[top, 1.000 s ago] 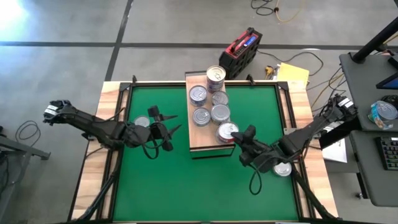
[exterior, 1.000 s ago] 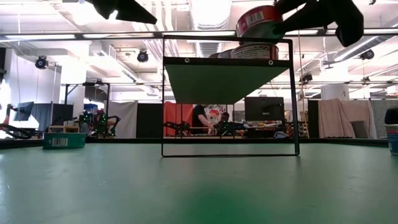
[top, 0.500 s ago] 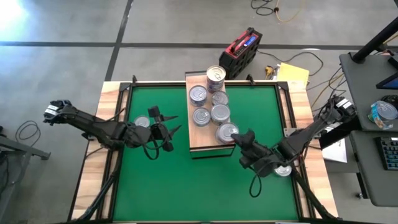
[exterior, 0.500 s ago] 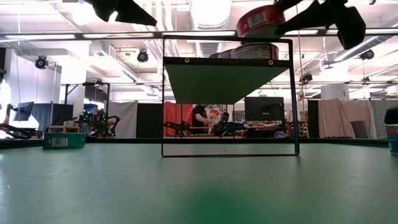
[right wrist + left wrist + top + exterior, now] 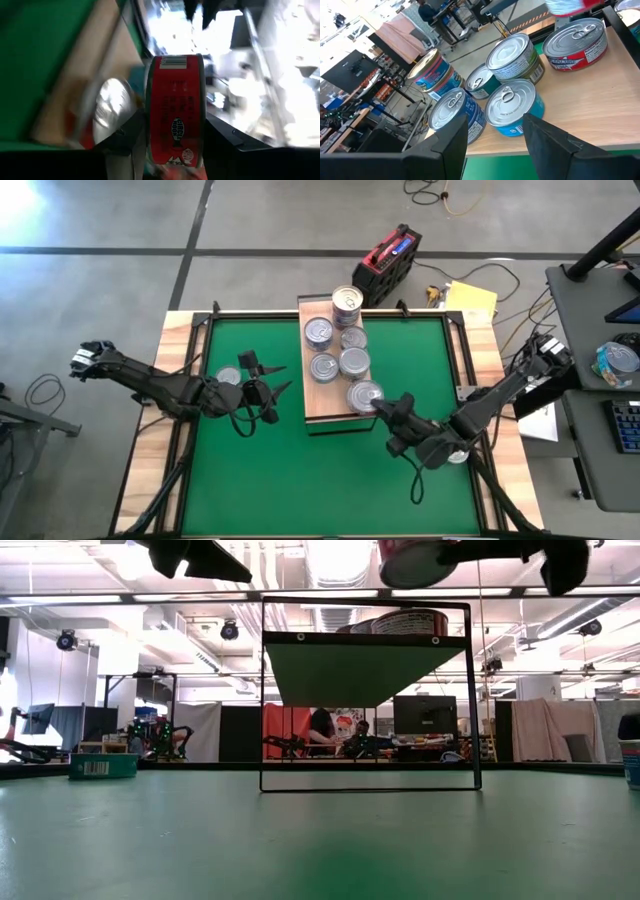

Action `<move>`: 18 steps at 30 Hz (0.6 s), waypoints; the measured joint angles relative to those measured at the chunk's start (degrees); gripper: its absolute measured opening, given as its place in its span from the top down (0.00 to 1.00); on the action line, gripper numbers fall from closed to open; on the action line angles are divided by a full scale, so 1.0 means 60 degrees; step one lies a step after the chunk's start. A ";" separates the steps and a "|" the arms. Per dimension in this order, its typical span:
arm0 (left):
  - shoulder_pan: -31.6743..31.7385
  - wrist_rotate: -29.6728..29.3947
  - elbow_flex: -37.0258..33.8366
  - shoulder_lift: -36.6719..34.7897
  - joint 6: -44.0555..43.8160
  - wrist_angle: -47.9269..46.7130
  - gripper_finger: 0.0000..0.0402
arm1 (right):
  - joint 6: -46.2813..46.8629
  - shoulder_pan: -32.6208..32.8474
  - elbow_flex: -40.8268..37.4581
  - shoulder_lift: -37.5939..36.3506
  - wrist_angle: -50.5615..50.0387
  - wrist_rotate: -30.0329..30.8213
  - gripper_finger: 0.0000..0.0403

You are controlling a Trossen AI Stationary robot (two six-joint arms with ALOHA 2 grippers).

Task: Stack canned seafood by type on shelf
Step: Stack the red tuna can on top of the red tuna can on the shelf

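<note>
Several canned seafood tins (image 5: pixel 340 350) stand on the light-wood shelf (image 5: pixel 318 408) in the middle of the green mat; two are stacked at its far end (image 5: pixel 347 301). My right gripper (image 5: pixel 385 410) hovers at the shelf's near right corner, shut on a red-labelled can (image 5: pixel 175 110) that also shows at the top of the low view (image 5: pixel 415 552). A similar red-labelled can (image 5: pixel 575 42) sits on the shelf below it. My left gripper (image 5: pixel 270 378) is open and empty left of the shelf, pointing at the tins (image 5: pixel 512 105). My right gripper pinches the red can between its two fingers (image 5: pixel 125 135), one on each flat face, with the red side wall (image 5: pixel 172 150) facing the wrist. The fingers come nearly level from the table's near right. The can is lifted clear above the shelf, slightly tilted, its underside (image 5: pixel 420 554) showing.
One loose can (image 5: pixel 228 376) lies on the mat beside my left arm and another (image 5: pixel 455 452) under my right arm. A teal can (image 5: pixel 103 765) sits at the mat's far left in the low view. Open green mat lies toward the near edge.
My right gripper has rolled its wrist and drawn a little toward the near right. The red can has tipped from a slant toward level and risen slightly, so its underside now shows in the low view. My left arm has kept still.
</note>
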 joint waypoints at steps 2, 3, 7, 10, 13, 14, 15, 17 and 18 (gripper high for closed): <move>0.0001 0.0003 -0.0004 0.0000 -0.0063 -0.0009 0.57 | 0.0461 -0.0060 0.0000 -0.0173 -0.0053 -0.0805 0.67; 0.0001 0.0002 -0.0004 0.0000 -0.0082 -0.0009 0.57 | 0.0691 -0.0078 0.0000 -0.0227 -0.0050 -0.0922 0.67; 0.0001 0.0003 -0.0004 0.0000 -0.0080 -0.0023 0.57 | 0.1168 -0.0146 0.0000 -0.0404 -0.0344 -0.0975 0.67; 0.0001 0.0003 -0.0004 0.0000 -0.0083 -0.0045 0.57 | 0.1288 -0.0290 0.0000 -0.0426 -0.0573 -0.1132 0.67; 0.0001 0.0003 -0.0010 0.0000 -0.0090 -0.0045 0.57 | 0.1522 -0.0510 -0.0034 -0.0393 -0.0776 -0.1362 0.67; 0.0001 0.0003 -0.0019 0.0000 -0.0090 -0.0049 0.57 | 0.1584 -0.0572 -0.0074 -0.0393 -0.0799 -0.1418 0.67; 0.0001 0.0003 -0.0025 0.0000 -0.0091 -0.0056 0.57 | 0.1600 -0.0636 -0.0108 -0.0387 -0.0819 -0.1469 0.67; 0.0001 0.0003 -0.0025 0.0000 -0.0111 -0.0056 0.57 | 0.1611 -0.0736 -0.0141 -0.0386 -0.0812 -0.1582 0.67; 0.0001 0.0003 -0.0025 0.0000 -0.0114 -0.0053 0.57 | 0.1611 -0.0766 -0.0146 -0.0386 -0.0804 -0.1583 0.67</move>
